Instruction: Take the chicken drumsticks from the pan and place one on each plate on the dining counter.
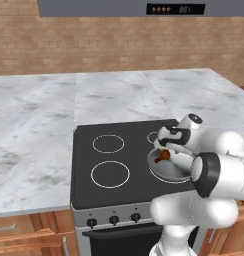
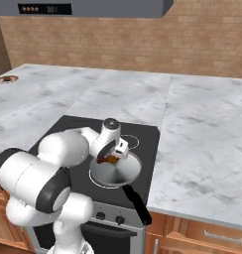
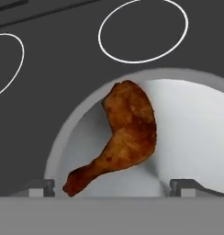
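Here, reddish-brown drumstick (image 3: 125,137), curved, lying in grey pan (image 3: 196,133), claw (image 3: 113,187) spread wide above.

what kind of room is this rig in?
A rendered home kitchen, by the look of it: a black stovetop with burner rings and oven knobs, marble counters, a range hood on a brick wall, and a drumstick in a pan.

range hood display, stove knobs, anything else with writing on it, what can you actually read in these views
"001": dim grey digits on the range hood's display panel, beside a row of small orange dots; the same panel is blurrier in the right base view.
Stove knobs: no readable markings.
Pan and chicken drumstick: no text.
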